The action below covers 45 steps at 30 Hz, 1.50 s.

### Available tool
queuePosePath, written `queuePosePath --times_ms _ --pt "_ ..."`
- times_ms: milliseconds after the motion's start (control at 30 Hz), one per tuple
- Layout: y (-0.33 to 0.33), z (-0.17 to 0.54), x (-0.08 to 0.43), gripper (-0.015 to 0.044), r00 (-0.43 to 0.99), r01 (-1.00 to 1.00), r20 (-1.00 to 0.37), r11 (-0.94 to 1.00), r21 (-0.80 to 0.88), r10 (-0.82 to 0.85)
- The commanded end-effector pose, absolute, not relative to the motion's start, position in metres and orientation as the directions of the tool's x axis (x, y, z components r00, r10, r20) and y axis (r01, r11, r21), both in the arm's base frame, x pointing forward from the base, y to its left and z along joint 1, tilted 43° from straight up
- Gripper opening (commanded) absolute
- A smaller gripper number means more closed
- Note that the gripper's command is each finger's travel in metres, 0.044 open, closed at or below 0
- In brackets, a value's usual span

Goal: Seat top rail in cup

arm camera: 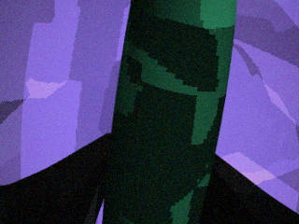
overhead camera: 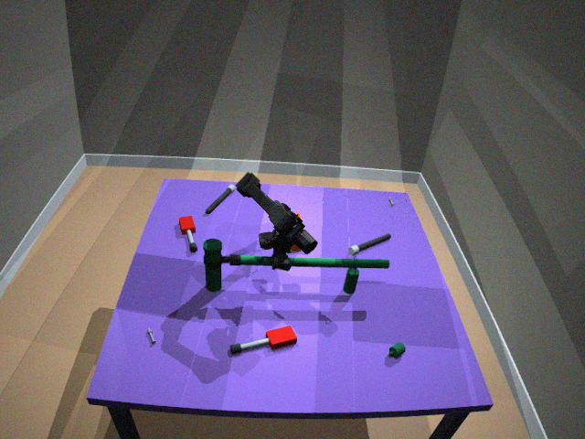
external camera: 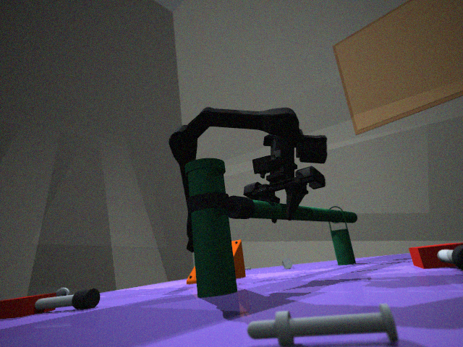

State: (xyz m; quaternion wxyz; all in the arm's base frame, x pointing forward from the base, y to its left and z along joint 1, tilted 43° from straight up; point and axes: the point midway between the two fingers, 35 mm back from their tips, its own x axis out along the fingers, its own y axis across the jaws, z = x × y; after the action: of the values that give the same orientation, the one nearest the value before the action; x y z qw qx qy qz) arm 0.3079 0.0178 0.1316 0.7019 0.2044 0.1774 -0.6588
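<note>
The green top rail (overhead camera: 313, 262) (external camera: 315, 213) (arm camera: 163, 121) runs about level from the black rail-end cup (overhead camera: 234, 259) (external camera: 240, 207) to beyond the short post (overhead camera: 351, 280) (external camera: 343, 246). Its near end meets the cup's mouth with no gap showing; how deep it sits inside is hidden. The cup hangs on the black brace band (external camera: 208, 201) around the big green post (overhead camera: 213, 276) (external camera: 213, 254), a little below the post cap (overhead camera: 212, 245) (external camera: 205, 165). The thin loop (external camera: 337, 207) on the short post surrounds the rail. My gripper (overhead camera: 281, 262) (external camera: 282, 216) is shut on the rail, between cup and loop.
On the purple table (overhead camera: 330, 378) lie two red blocks with grey rods (overhead camera: 281, 337) (overhead camera: 186, 224), dark bars with white ends (overhead camera: 219, 199) (overhead camera: 373, 242), a green cap (overhead camera: 397, 349) and a grey bolt (overhead camera: 151, 336) (external camera: 336, 324). An orange bracket (external camera: 239, 259) stands behind the big post.
</note>
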Motion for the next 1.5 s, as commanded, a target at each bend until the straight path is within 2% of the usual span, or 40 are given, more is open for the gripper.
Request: queuePosePath --times_ms 0,1467 --pt "0.016 0.1348 0.3082 0.0 0.076 0.997 -0.512 0.054 0.058 -0.856" --pt "0.0154 0.1349 0.3099 0.0 0.071 0.997 -0.516 0.054 0.049 -0.854"
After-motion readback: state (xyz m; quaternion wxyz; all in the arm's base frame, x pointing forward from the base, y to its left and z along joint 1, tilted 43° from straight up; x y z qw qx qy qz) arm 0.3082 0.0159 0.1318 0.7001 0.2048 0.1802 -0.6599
